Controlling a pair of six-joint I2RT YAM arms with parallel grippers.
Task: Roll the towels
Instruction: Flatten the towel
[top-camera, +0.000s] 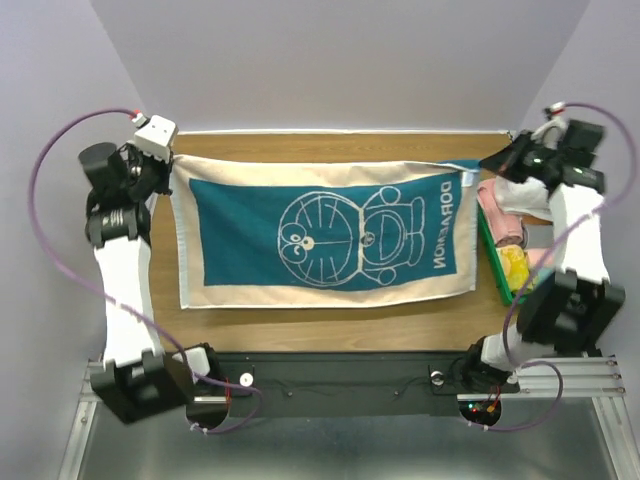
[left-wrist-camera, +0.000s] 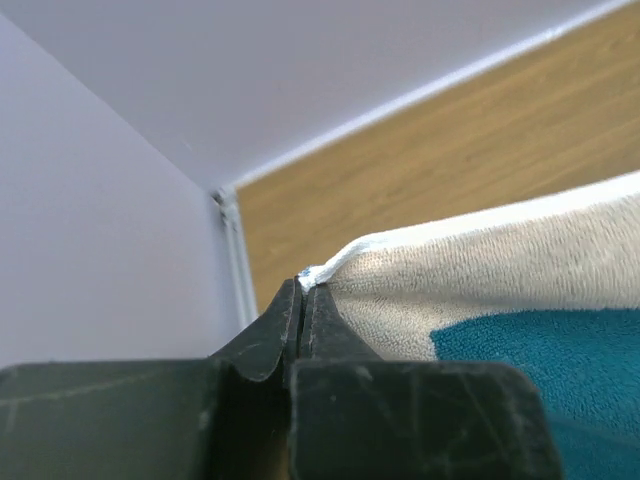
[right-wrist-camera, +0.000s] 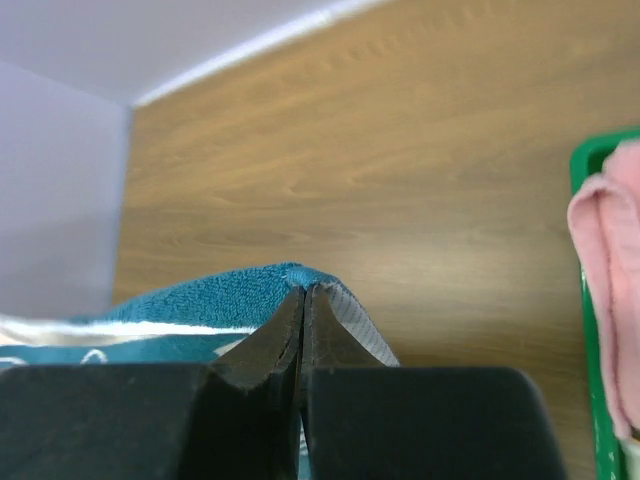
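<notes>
One towel (top-camera: 320, 235) hangs spread out above the wooden table, teal centre with a white cat outline and DORAEMON lettering, cream border. My left gripper (top-camera: 165, 160) is shut on its far left corner; in the left wrist view the cream towel corner (left-wrist-camera: 420, 270) is pinched at the tips of the gripper (left-wrist-camera: 303, 290). My right gripper (top-camera: 497, 163) is shut on the far right corner; in the right wrist view the teal towel corner (right-wrist-camera: 230, 300) is lifted high and pinched at the tips of the gripper (right-wrist-camera: 304, 292).
A green bin (top-camera: 497, 270) at the table's right edge holds a pink cloth (top-camera: 500, 212) and a yellow one (top-camera: 514, 265); the bin's rim (right-wrist-camera: 590, 165) and pink cloth (right-wrist-camera: 610, 260) show in the right wrist view. White walls close the back and both sides.
</notes>
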